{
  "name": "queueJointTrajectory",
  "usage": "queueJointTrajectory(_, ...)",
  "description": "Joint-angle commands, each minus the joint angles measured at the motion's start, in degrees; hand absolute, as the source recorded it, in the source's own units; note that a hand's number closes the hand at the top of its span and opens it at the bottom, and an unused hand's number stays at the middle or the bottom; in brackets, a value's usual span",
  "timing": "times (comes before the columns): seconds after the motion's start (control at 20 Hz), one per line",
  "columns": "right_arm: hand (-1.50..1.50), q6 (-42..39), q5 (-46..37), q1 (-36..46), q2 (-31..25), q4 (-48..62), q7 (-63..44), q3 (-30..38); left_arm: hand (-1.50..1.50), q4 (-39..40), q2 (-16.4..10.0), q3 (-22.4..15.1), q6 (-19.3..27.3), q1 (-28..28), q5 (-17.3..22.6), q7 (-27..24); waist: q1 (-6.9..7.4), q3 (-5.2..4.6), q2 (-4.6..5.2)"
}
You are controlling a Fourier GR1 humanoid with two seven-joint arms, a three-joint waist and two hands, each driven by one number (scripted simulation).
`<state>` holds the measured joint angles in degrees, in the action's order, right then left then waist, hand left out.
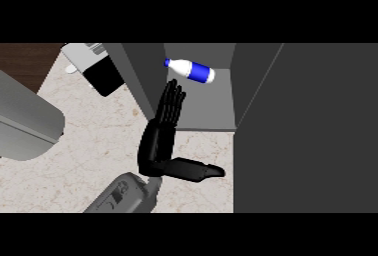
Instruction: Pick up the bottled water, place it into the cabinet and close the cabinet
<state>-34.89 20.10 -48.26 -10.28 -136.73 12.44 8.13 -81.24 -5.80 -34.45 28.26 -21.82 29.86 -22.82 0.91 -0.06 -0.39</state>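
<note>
The bottled water, white with a blue cap and blue label, lies on its side on the grey shelf inside the open cabinet. My left hand stretches from the counter up onto the shelf's left side. Its fingers are straight and its thumb sticks out to the right. The fingertips stop a little short of the bottle, below and left of it, and do not touch it. The hand holds nothing. My right hand does not show.
The cabinet's dark door stands open at the right and fills that side. A dark panel borders the shelf on the left. A large grey object sits at the left, with a white and black item behind it on the speckled counter.
</note>
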Motion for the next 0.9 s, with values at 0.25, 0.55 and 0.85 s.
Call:
queueJointTrajectory(0.25,1.50,-6.2,-2.7,-1.8,-6.1,-11.4,-5.9,-7.2,-1.50,-16.2,-7.1,-2.4,1.7,12.2,-1.4,3.0,-0.18,-0.03,-0.07)
queueJointTrajectory(0.55,1.50,-6.4,-6.5,-5.3,-6.4,-15.1,-10.1,-16.7,-1.50,-21.4,-11.7,0.2,-1.4,19.4,-0.2,-0.3,-1.07,-0.11,0.01)
queueJointTrajectory(0.85,1.50,-3.1,-11.8,0.8,-4.5,-15.4,-14.2,-26.8,-1.50,-26.5,-14.2,-0.1,-1.8,25.6,-0.5,-2.0,-0.18,-0.25,-0.06)
